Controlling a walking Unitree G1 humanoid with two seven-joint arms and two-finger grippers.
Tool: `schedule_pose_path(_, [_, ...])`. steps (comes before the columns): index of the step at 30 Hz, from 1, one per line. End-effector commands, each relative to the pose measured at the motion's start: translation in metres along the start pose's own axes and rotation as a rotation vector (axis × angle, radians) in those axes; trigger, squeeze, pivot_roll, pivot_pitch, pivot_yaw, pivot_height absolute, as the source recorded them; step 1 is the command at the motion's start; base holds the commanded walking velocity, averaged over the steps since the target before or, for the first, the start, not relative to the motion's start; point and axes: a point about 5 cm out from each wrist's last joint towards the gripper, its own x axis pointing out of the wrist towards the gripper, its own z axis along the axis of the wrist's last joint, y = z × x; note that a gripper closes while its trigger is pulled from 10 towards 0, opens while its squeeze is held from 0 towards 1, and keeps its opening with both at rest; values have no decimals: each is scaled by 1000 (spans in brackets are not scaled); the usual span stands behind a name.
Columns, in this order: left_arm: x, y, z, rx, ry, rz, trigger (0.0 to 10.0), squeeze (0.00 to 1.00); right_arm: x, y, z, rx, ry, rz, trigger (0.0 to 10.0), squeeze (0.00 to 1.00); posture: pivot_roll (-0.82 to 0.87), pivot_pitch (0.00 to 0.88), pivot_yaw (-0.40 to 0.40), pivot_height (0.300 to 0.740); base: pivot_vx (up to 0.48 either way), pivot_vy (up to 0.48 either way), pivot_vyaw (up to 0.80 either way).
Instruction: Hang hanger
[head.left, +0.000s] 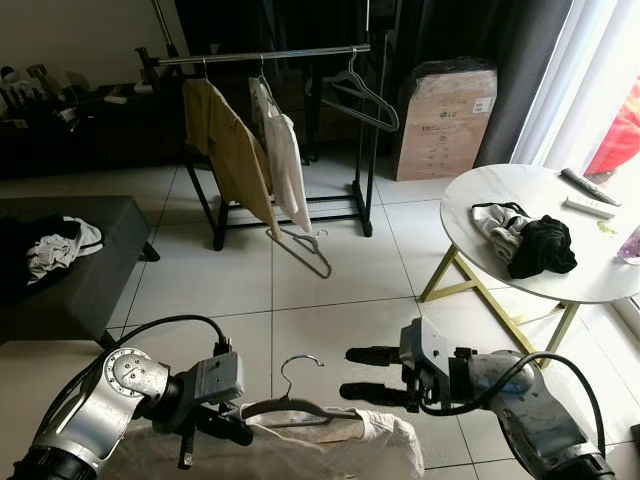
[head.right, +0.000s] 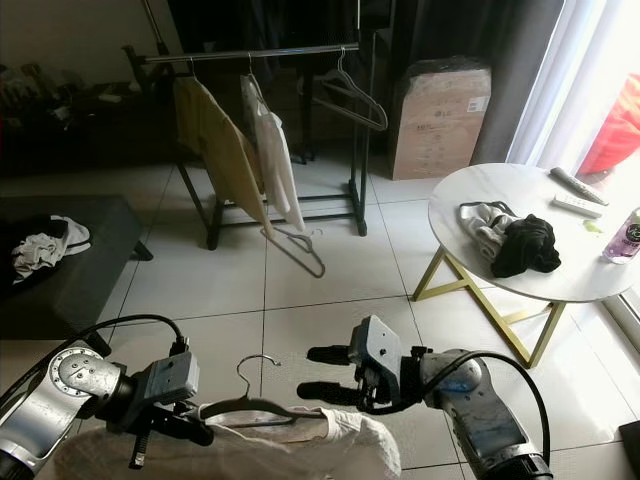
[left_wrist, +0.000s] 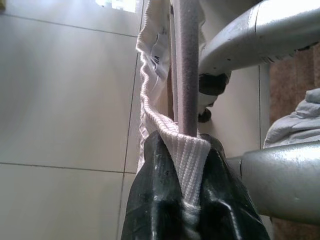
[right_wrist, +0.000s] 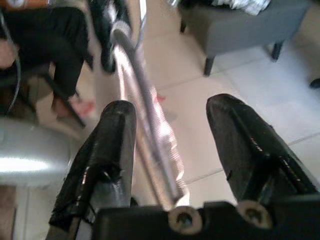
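At the bottom of the left eye view, my left gripper (head.left: 228, 424) is shut on a grey hanger (head.left: 290, 407) with a white garment (head.left: 335, 445) draped over it. The hanger's metal hook (head.left: 300, 364) stands up just right of that gripper. In the left wrist view, the fingers (left_wrist: 155, 200) pinch the ribbed white collar (left_wrist: 185, 155) against the hanger's bar (left_wrist: 188, 65). My right gripper (head.left: 348, 372) is open, pointing left at the hook from close by. In the right wrist view, the hanger's grey bar and the white collar run between the spread fingers (right_wrist: 112, 145). The clothes rack rail (head.left: 260, 58) is far ahead.
A tan garment (head.left: 230, 150), a white one (head.left: 283, 150) and an empty hanger (head.left: 360, 95) hang on the rack; another hanger (head.left: 305, 248) lies at its foot. A round table (head.left: 480, 195) with clothes (head.left: 525, 240) stands right, a dark bench (head.left: 90, 260) left, a cardboard box (head.left: 445, 115) behind.
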Motion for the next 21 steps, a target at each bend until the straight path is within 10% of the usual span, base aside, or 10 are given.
schedule_pose_path(1, [1,1,7,40,-8,-5,10000,0,2,4,-9,15,56,15,10000,0,-112,118,25,740,0,0,0])
schedule_pose_path(21, [4,1,19,114,3,-31,10000,0,21,2,-9,137,17,72,10000,0,-95,120,24,740,0,0,0])
